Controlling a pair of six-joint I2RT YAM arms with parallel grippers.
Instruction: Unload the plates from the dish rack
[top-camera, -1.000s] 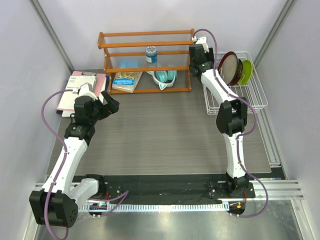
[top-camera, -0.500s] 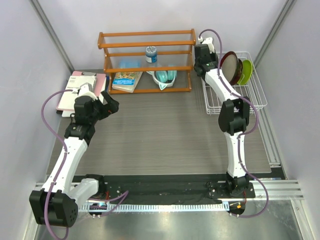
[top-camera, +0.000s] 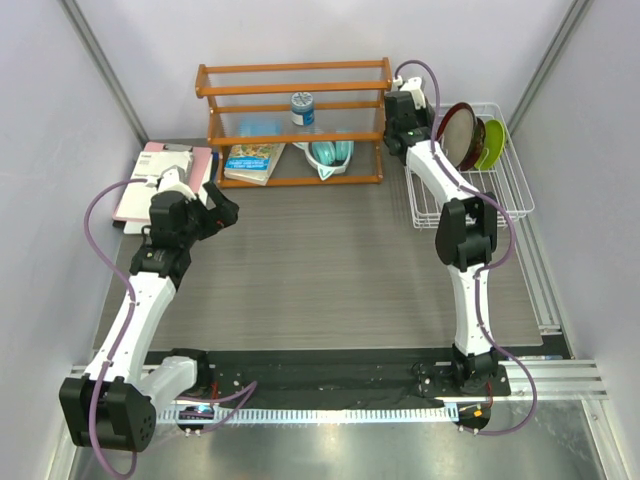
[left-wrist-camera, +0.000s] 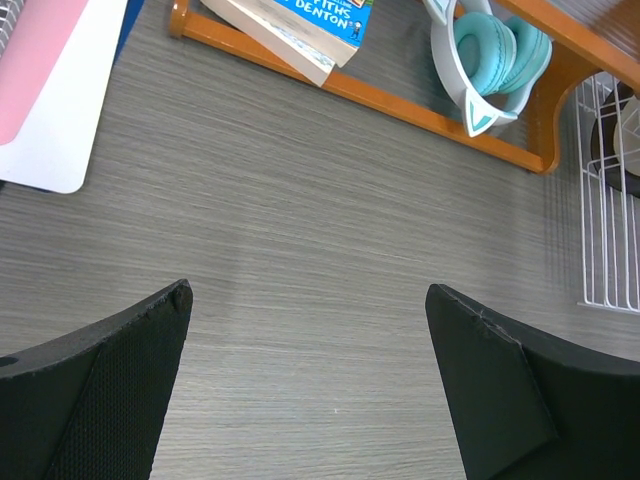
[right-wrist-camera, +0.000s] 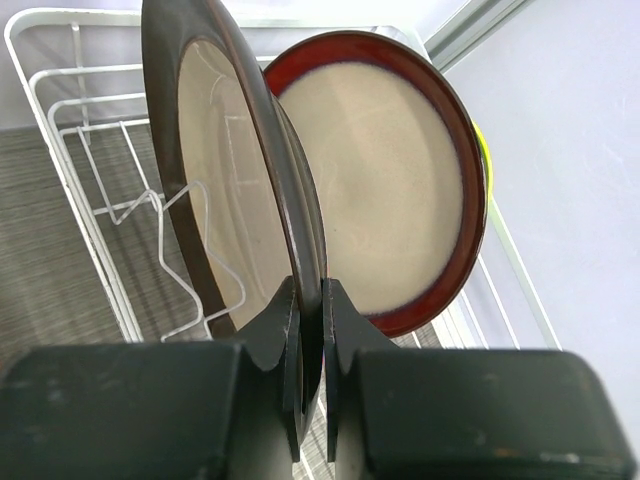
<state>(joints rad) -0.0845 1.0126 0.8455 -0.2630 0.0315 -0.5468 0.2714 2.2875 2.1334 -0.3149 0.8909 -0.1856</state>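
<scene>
The white wire dish rack (top-camera: 500, 190) stands at the back right; it also shows in the right wrist view (right-wrist-camera: 70, 170). In it the dark grey-brown rimmed plate (right-wrist-camera: 225, 180) stands on edge, also seen from above (top-camera: 455, 135). Behind it stand the dark red rimmed plate (right-wrist-camera: 395, 170) and a sliver of the lime green plate (top-camera: 494, 143). The small patterned red plate is hidden. My right gripper (right-wrist-camera: 311, 330) is shut on the rim of the grey-brown plate. My left gripper (left-wrist-camera: 305, 300) is open and empty above the table, at the left in the top view (top-camera: 215, 212).
An orange wooden shelf (top-camera: 295, 120) at the back holds a book (top-camera: 252, 160), teal headphones (top-camera: 330, 153) and a jar (top-camera: 302, 106). A pink and white notebook (top-camera: 160, 175) lies at the back left. Grey walls close in both sides.
My right gripper moved from beside the shelf end toward the rack and onto the grey-brown plate's rim. The left arm has hardly moved.
</scene>
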